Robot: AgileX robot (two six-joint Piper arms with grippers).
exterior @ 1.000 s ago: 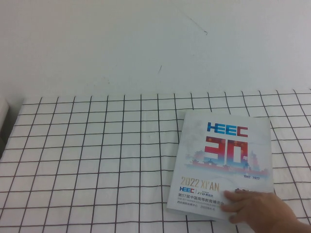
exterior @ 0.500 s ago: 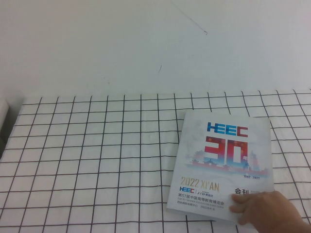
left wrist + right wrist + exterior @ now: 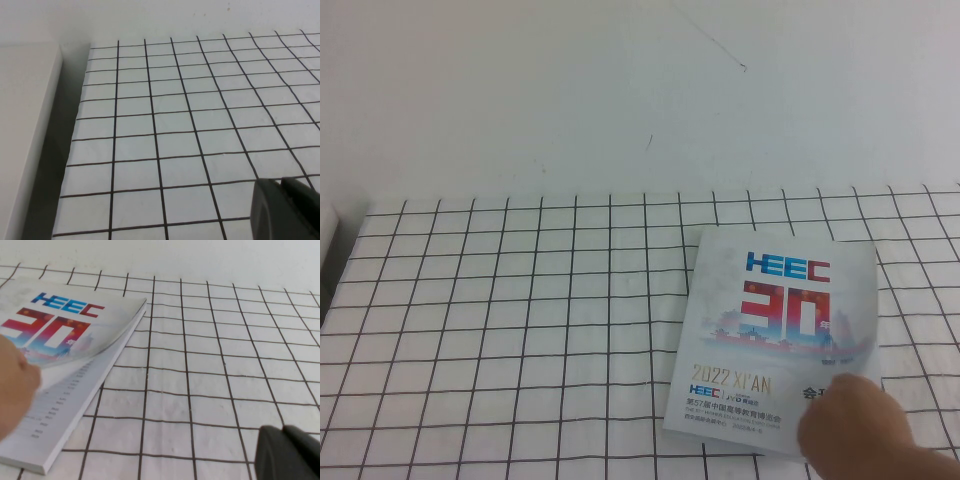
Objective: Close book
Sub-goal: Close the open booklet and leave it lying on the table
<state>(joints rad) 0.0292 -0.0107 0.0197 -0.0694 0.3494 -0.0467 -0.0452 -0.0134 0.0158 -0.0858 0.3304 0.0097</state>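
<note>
A book (image 3: 775,330) with a pale cover printed "HEEC 30" lies on the right part of the checked cloth (image 3: 520,320). In the right wrist view the book (image 3: 75,340) has its cover bowed up off the pages along the free edge. A human hand (image 3: 855,430) rests on its near right corner, and the same hand (image 3: 15,385) shows blurred in the right wrist view. My left gripper (image 3: 280,181) hangs over bare cloth, shut and empty. My right gripper (image 3: 282,429) is also shut and empty, off to the side of the book. Neither arm shows in the high view.
A white wall (image 3: 620,100) rises behind the table. A white ledge (image 3: 25,130) runs past the cloth's left edge, with a dark gap between them. The cloth's left and middle squares hold nothing.
The hand has slid over the book's near right corner and curled, hiding more of the print there. The cover's right edge now bows up slightly. The book itself has not shifted.
</note>
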